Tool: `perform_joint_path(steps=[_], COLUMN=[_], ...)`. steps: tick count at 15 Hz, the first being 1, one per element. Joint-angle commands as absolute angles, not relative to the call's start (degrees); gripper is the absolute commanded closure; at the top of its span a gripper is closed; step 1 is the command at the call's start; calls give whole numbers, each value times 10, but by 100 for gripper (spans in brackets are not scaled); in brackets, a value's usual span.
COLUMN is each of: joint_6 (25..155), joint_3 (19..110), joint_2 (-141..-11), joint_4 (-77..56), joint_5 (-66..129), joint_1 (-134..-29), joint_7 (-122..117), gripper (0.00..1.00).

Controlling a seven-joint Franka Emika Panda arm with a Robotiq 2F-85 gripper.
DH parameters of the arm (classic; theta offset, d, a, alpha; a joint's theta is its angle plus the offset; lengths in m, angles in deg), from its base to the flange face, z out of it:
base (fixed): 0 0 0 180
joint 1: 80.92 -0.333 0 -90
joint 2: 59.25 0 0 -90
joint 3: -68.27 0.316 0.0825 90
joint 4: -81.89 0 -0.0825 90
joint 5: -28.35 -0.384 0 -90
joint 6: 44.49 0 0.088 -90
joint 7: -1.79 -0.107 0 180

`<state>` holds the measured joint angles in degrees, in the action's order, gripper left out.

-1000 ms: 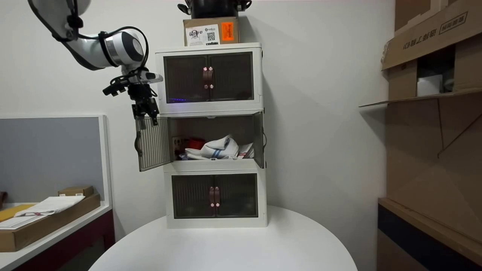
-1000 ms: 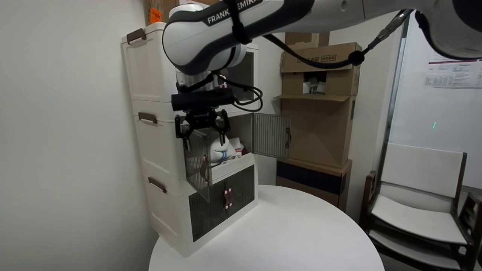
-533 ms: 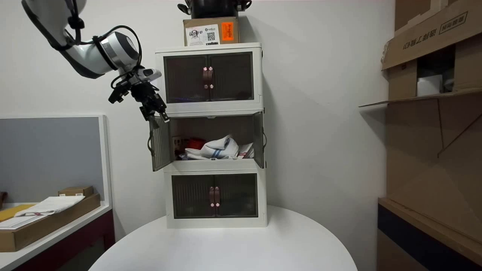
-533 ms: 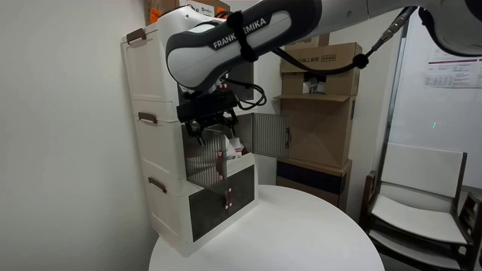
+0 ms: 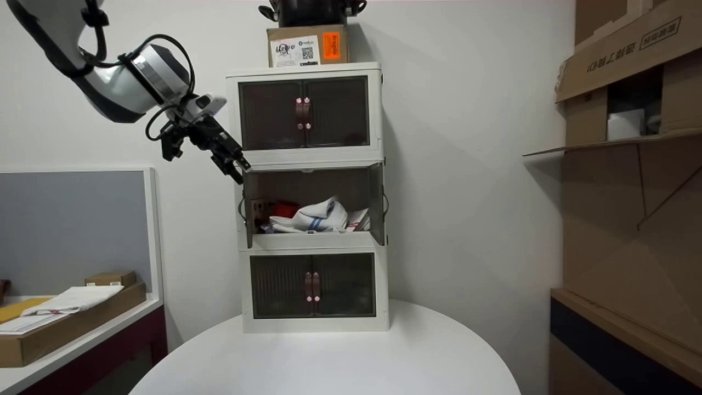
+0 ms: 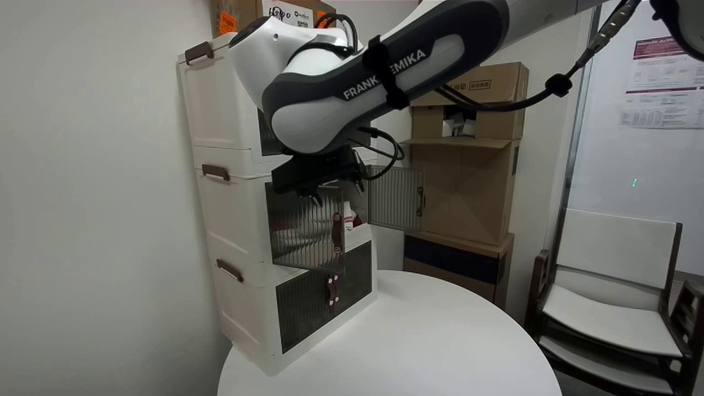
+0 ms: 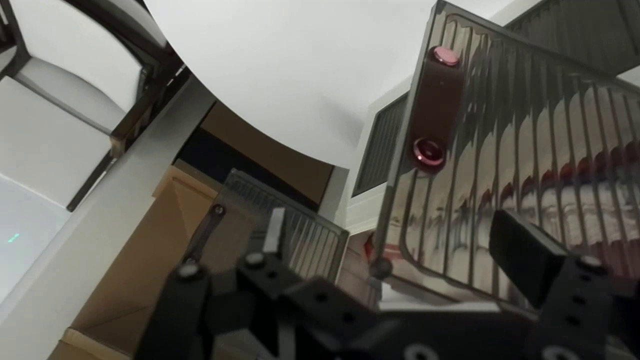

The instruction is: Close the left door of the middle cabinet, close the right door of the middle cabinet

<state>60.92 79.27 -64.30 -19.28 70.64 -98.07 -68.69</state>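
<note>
"Where is the left door (image 6: 302, 236)?"
"Just left of centre in an exterior view, standing out from the middle cabinet (image 6: 234, 225). The right door (image 6: 395, 198) stands open too, just right of centre."
"And the gripper (image 7: 392, 237)?"
"In the lower half of the wrist view, fingers (image 7: 525, 257) spread wide. It's up by the left door's top edge; whether they touch, I can't quite tell."
"What's inside?"
"A white cloth (image 5: 323, 214) with blue stripes, near mid-frame in an exterior view."
</note>
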Motion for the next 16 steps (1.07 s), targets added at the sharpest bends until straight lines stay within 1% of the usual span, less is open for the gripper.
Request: perform_joint_path(steps=[1, 5, 6, 8, 10, 12, 14, 16], joint_6=[621, 646, 665, 740, 786, 836, 848, 837], joint_3=[791, 791, 791, 789, 788, 785, 790, 801], joint_2=[-605, -586, -579, -551, -521, -475, -468, -475], joint_4=[-235, -267, -278, -313, -356, -427, -454, -471], joint_5=[741, 804, 807, 763, 713, 667, 646, 709], joint_1=[-968, -951, -946, -934, -929, -925, -925, -912], joint_7=[-797, -876, -854, -792, -733, -676, -612, -593], gripper=[0, 0, 0, 0, 0, 0, 0, 0])
